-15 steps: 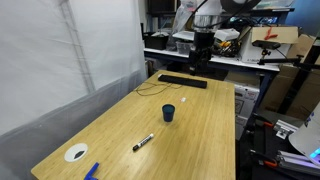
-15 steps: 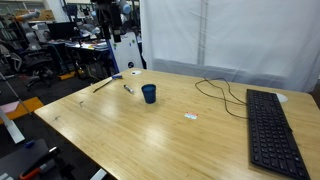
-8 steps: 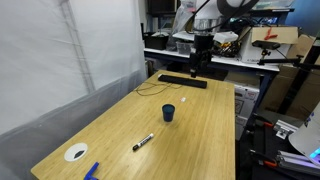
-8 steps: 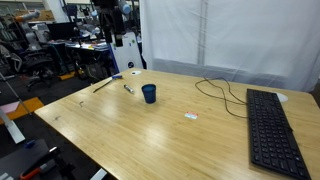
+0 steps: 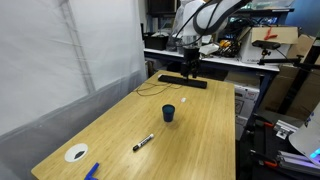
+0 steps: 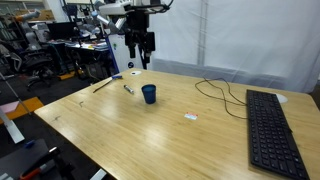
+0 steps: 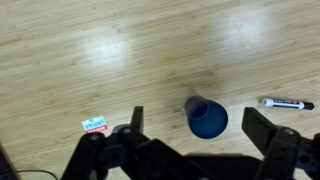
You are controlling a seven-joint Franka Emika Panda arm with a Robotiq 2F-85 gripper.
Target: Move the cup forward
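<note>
The small dark blue cup [image 5: 169, 113] stands upright near the middle of the wooden table and also shows in the exterior view from the other end [image 6: 149, 94]. My gripper [image 5: 190, 68] hangs open and empty high above the table, roughly over the cup; it shows in both exterior views [image 6: 141, 64]. In the wrist view the cup [image 7: 207, 118] lies far below, framed between my two spread fingers [image 7: 135, 120], with the gripper [image 7: 200, 128] touching nothing. The cup looks empty inside.
A black-and-white marker [image 5: 143, 142] lies beyond the cup, and shows in the wrist view [image 7: 286, 103]. A flat white disc [image 5: 76, 153] and a blue item [image 5: 92, 171] sit at the far corner. A black keyboard [image 6: 270, 130], a cable [image 6: 225, 92] and a small label [image 7: 95, 124] are on the table.
The arm has swung and lowered toward the table. The cup and other things have not moved.
</note>
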